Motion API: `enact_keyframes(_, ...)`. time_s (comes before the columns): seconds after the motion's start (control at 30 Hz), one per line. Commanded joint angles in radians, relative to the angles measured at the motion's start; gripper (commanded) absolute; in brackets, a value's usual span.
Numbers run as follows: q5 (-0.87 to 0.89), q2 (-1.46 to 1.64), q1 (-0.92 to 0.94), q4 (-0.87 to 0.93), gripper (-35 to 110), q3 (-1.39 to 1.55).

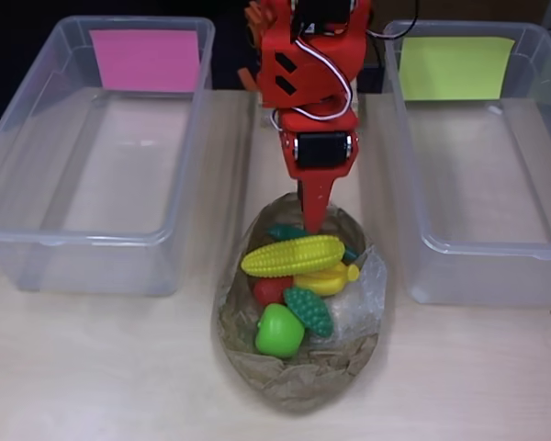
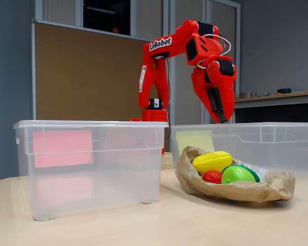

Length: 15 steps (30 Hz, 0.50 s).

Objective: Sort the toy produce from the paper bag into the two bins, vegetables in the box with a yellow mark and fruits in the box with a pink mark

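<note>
Hanging: the jaws (image 2: 219, 119) are pointing down, carrying nothing; the fingers are looking pressed together in both views, so I am reading them as closed.
Corn: the yellow corn cob (image 1: 293, 256) is lying just below the jaws, topmost in the heap, crosswise to them.
Handling: it is probably a light, stiff, hollow plastic toy, and its bumpy skin is likely helping grip; taking it across the middle of its length is looking safest, since the tapered ends could be slipping out.
Heap: a banana-like yellow piece (image 1: 328, 279), a red piece (image 1: 270, 290), a dark green knobbly piece (image 1: 309, 311) and a lime-green apple (image 1: 279, 331) are crowding beneath the cob.
Bag: the crumpled paper bag (image 1: 298, 378) is cradling everything; being soft, it may be shifting under a push.
Bins: the box with the pink mark (image 1: 145, 60) is sitting empty to one side of the jaws, the box with the yellow mark (image 1: 456, 68) empty to the other.
Desk: the desk (image 1: 92, 367) is carrying all of it.
</note>
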Motion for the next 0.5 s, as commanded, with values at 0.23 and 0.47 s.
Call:
enact_keyframes(0.23, -0.018, -0.032, -0.029, -0.006, 4, -0.071)
enact_keyframes(0.47, 0.035, -0.021, -0.032, -0.035, 3, -0.020)
